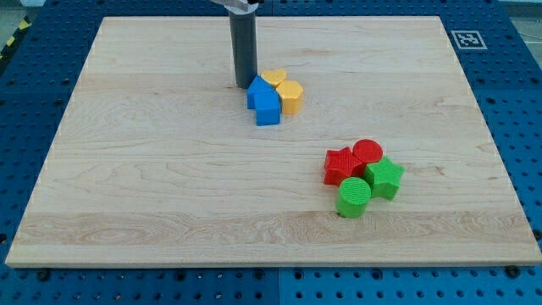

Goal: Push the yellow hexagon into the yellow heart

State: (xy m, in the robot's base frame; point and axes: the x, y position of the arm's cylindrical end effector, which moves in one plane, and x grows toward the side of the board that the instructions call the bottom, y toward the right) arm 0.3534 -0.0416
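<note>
Board [152,195]: pale wood, visible grain, rectangular, sitting on a blue perforated base [34,93]. Fiducial tag [467,39] at board's top-right corner.

Left third of board: bare wood, wide open room from left edge in to the rod.

My tip [244,85]: lower end of a dark, smooth cylindrical rod, upright, coming down from the view's top. No jaws on this tool, so nothing opens or closes and it holds nothing. Tip sits at approx 10 o'clock of the blue/yellow cluster, just beside the upper blue block [259,91]; whether they touch, cannot tell.

Centre-top cluster, all smooth plastic-looking blocks, packed tight:
- Upper blue block: angular, exact shape unclear.
- Blue cube-like block [268,110]: at 6 o'clock of the upper blue one, touching it.
- Yellow heart [273,78]: at 12 o'clock of the cluster, lobes showing, partly behind the blue.
- Yellow hexagon [290,97]: at 4 o'clock of the heart, touching or nearly touching it; blue blocks against its left side.

Open wood between this cluster and the next, well apart.

Right-lower cluster, also tight:
- Red star-like block [340,165].
- Red cylinder [367,152]: at 1 o'clock of red star.
- Green cylinder [354,196]: at 6 o'clock of the group.
- Green star [385,176]: at 3 o'clock of the group.

Right cluster is clear of the right and bottom edges.
</note>
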